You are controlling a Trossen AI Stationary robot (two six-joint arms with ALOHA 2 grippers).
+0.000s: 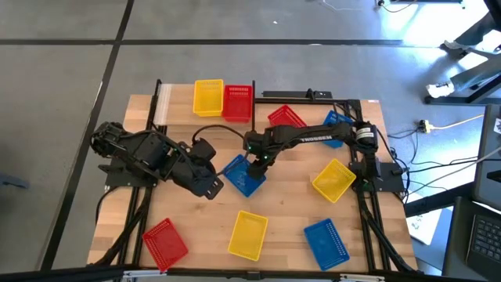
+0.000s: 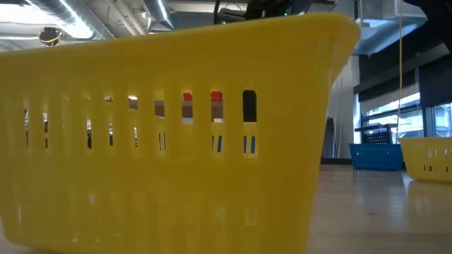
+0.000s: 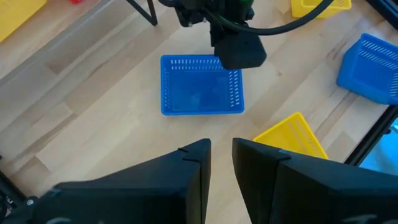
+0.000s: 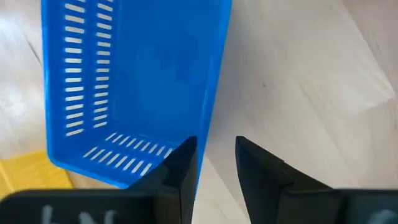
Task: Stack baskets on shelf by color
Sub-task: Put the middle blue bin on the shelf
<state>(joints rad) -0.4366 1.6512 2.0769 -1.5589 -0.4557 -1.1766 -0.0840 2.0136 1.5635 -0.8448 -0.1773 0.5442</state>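
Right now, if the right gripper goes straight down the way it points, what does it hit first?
Probably the rim of the blue basket: the right gripper hangs open astride its side wall, one finger inside, one outside. Depth is unclear; otherwise the table.

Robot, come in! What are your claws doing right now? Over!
Right gripper open, straddling the middle blue basket's wall. Left gripper beside it, slightly open, empty. Shelf holds one yellow, one red. Nothing blocking.

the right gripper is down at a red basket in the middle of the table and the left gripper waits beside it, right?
Not quite: the basket is blue, not red. The high view shows the right gripper down at the blue basket in the middle of the table, and the right wrist view shows its fingers straddling the basket's wall. The left gripper does wait just beside it.
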